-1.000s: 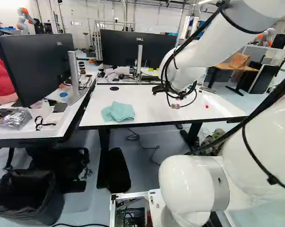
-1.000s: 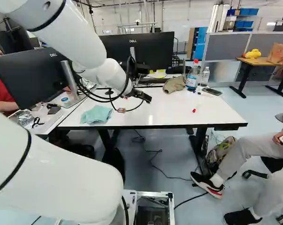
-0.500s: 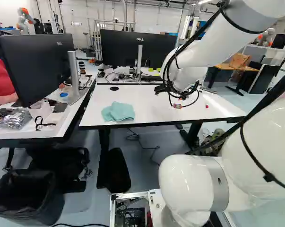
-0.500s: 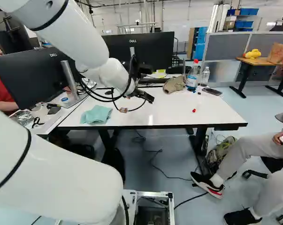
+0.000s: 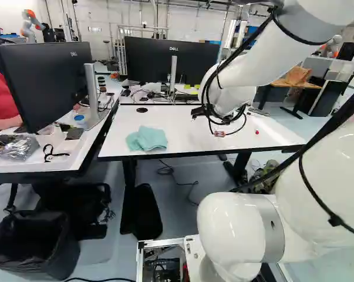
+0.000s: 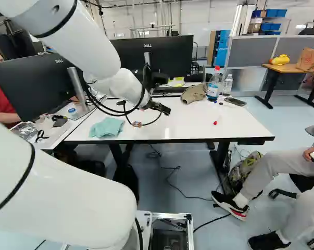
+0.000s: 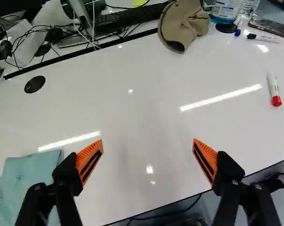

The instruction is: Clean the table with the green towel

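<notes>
My gripper hangs over the white table, its fingers standing wide apart. In the wrist view nothing is between the fingers of the gripper; below them is bare white tabletop. The pale green towel lies crumpled near the table's front edge, towards its left end. In the wrist view the towel is beside and partly behind one finger, well outside the opening. I see no contact between them.
A red-capped marker lies on the table's right part. Further back are a cap, a bottle, a phone and a black disc. Monitors stand behind. Another robot is far back.
The arm has shifted a little, carrying the gripper slightly to the right in the right base view. The towel and the base have stayed put.
</notes>
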`<state>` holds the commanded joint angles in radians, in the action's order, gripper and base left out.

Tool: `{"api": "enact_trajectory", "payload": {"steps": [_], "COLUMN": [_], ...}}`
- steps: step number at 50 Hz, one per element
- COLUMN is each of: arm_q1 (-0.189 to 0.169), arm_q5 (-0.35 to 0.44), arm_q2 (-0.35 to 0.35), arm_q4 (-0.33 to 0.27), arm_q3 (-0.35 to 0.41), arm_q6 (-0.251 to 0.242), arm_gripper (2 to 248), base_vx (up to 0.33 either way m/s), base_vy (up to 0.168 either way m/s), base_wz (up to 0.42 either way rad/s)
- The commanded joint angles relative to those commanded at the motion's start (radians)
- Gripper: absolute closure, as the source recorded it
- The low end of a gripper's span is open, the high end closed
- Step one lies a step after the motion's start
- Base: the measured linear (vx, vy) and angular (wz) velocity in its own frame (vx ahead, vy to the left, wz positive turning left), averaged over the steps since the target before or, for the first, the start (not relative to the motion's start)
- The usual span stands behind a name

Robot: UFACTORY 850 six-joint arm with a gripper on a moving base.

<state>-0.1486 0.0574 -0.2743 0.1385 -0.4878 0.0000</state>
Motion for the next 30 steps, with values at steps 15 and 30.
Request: {"api": "enact_trajectory", "payload": {"steps": [15,30], "arm_q1": [0.013,0.031], "arm_q5": [0.071,0.168], "arm_q2": [0.000,-0.001], "arm_q4": [-0.012,-0.028], "arm_q3": [0.035,0.082], "arm_q6": [0.000,0.000], "arm_gripper": [3,3], "base_vx": [0.000,0.000], "base_vy": [0.000,0.000], "base_wz": [0.000,0.000]}}
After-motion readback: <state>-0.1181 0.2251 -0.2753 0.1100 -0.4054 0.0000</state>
